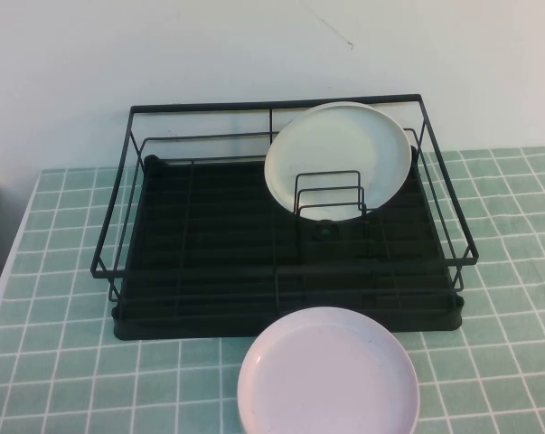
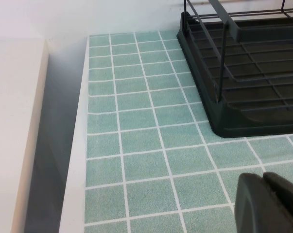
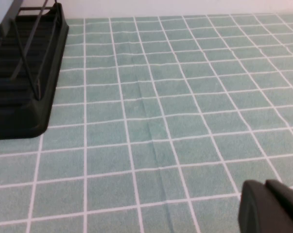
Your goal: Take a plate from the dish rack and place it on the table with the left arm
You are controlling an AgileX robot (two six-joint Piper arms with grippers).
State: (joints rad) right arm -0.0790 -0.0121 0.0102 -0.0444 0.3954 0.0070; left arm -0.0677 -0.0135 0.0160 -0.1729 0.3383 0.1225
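The pale mint-white plate [image 1: 337,158] stands on edge in the small upright wire holder [image 1: 329,201] at the back right of the black dish rack [image 1: 209,271]. Neither arm shows in the high view. In the left wrist view my left gripper [image 2: 263,180] is shut and empty, low over the green tiled table [image 2: 136,145], off the rack's near left corner [image 2: 233,121]. In the right wrist view my right gripper [image 3: 265,187] is shut and empty over the tiles, to the right of the rack's corner [image 3: 20,116].
A pale pinkish-lavender plate [image 1: 328,375] lies flat on the table [image 1: 64,362] just in front of the rack. The table's white left edge [image 2: 76,170] drops off beside a pale counter [image 2: 15,121]. A white wall stands behind the rack.
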